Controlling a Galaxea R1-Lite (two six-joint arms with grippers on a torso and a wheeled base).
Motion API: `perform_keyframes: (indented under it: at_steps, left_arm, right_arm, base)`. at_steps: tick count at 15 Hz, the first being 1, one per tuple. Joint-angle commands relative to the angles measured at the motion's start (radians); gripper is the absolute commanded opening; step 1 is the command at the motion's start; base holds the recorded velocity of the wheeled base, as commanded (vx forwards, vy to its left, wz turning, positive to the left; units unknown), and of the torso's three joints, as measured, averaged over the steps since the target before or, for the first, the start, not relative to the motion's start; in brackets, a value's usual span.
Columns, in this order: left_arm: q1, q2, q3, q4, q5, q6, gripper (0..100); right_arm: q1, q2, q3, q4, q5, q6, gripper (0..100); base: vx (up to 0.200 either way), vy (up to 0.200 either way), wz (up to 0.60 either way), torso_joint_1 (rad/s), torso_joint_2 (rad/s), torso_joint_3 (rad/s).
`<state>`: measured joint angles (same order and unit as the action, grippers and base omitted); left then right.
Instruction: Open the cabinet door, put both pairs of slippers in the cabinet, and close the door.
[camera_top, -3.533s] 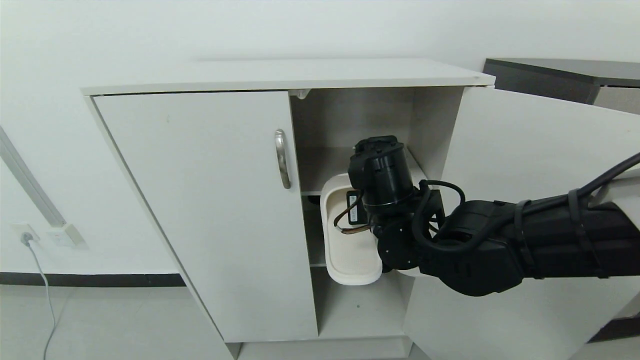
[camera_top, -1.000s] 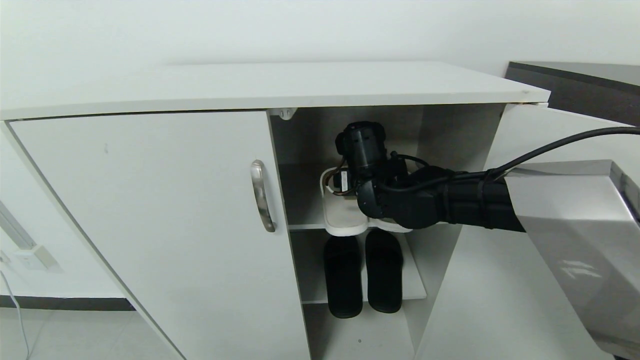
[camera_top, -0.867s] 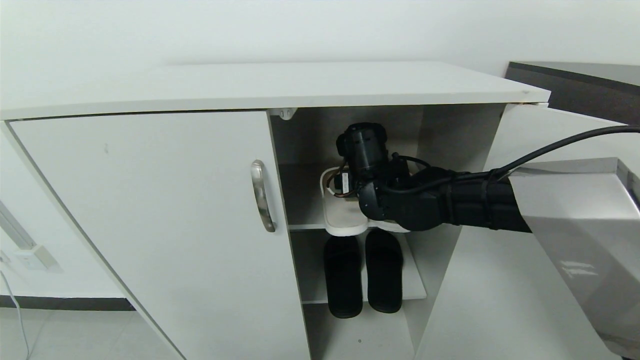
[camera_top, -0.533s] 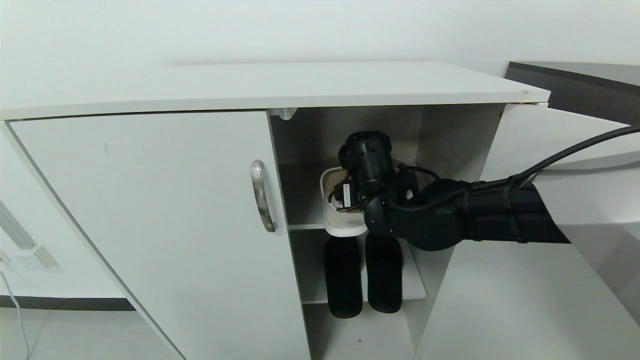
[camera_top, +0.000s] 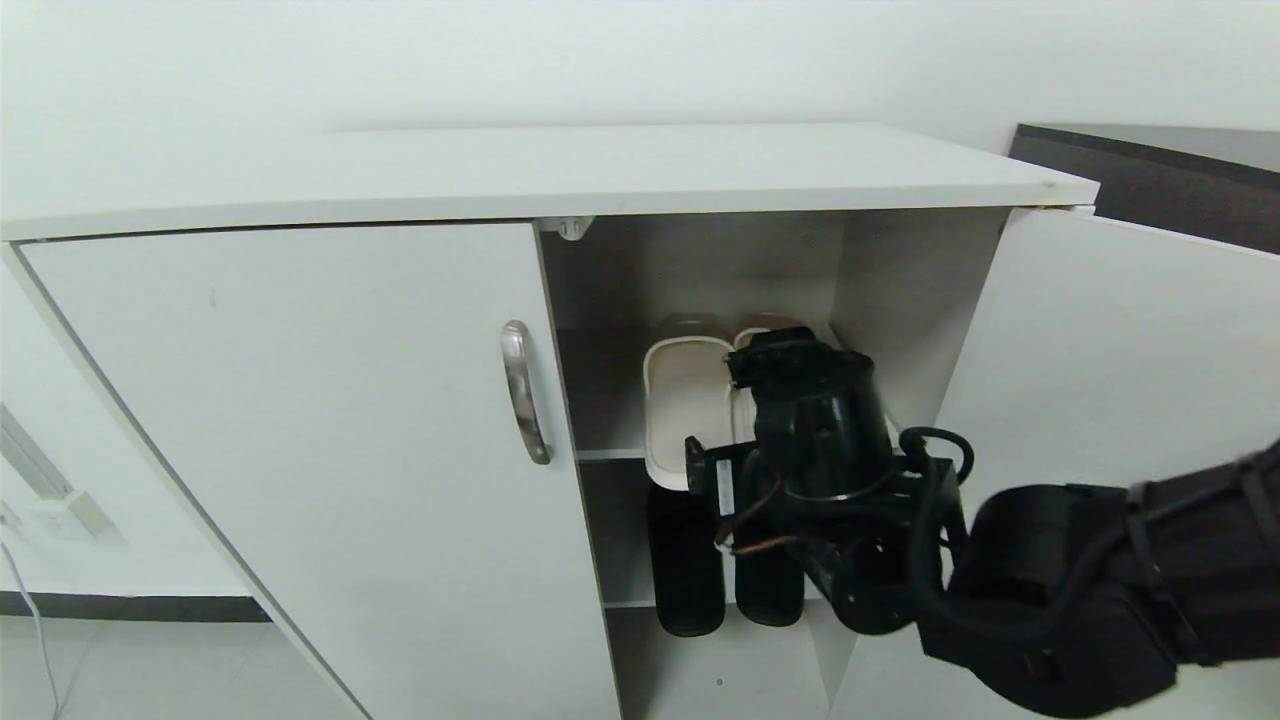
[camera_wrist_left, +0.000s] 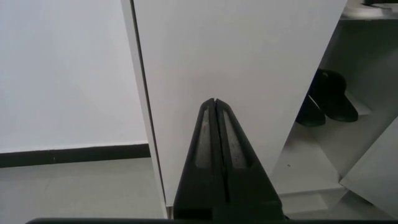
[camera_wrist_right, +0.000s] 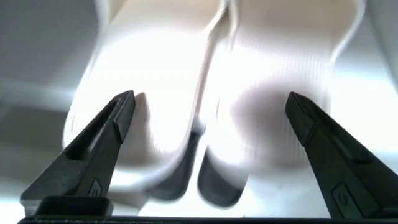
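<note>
The white cabinet (camera_top: 560, 170) has its right door (camera_top: 1100, 340) swung open and its left door (camera_top: 300, 430) closed. A white pair of slippers (camera_top: 690, 400) lies on the upper shelf, heels slightly over the front edge. On the shelf below rests a black pair of slippers (camera_top: 690, 560). My right arm (camera_top: 830, 470) hangs just outside the opening, in front of both shelves. Its right gripper (camera_wrist_right: 208, 102) is open and empty, with the white slippers (camera_wrist_right: 161, 81) a short way beyond. The left gripper (camera_wrist_left: 214, 102) is shut, low before the closed door, and the black slippers (camera_wrist_left: 329, 99) show off to its side.
The left door carries a metal handle (camera_top: 525, 392) close to the opening. A wall socket (camera_top: 70, 515) and cable sit low on the left wall. A dark desk (camera_top: 1150, 165) stands behind the open door. Grey floor (camera_wrist_left: 74, 193) lies beside the cabinet.
The right arm has drawn back out of the upper shelf and dropped lower, leaving the white slippers on the shelf. The left gripper has stayed shut.
</note>
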<state>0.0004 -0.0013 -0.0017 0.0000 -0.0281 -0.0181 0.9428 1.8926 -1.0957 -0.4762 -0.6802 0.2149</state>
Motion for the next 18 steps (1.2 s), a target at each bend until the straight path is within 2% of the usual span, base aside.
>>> perform_keyframes:
  at_steps: [1, 4, 18]
  left_arm:
    - [0.001, 0.001, 0.0, 0.0, 0.0, 0.0, 0]
    - [0.001, 0.001, 0.0, 0.0, 0.0, 0.001, 0]
    - [0.001, 0.001, 0.0, 0.0, -0.001, 0.001, 0]
  right_arm:
    - [0.059, -0.118, 0.18, -0.117, 0.025, -0.002, 0]
    - [0.087, -0.136, 0.251, -0.202, 0.042, -0.003, 0]
    - [0.087, -0.122, 0.261, -0.206, 0.045, -0.002, 0]
  base:
    - [0.0, 0.0, 0.0, 0.0, 0.0, 0.0]
    - [0.0, 0.0, 0.0, 0.0, 0.0, 0.0]
    - [0.0, 0.0, 0.0, 0.0, 0.0, 0.0]
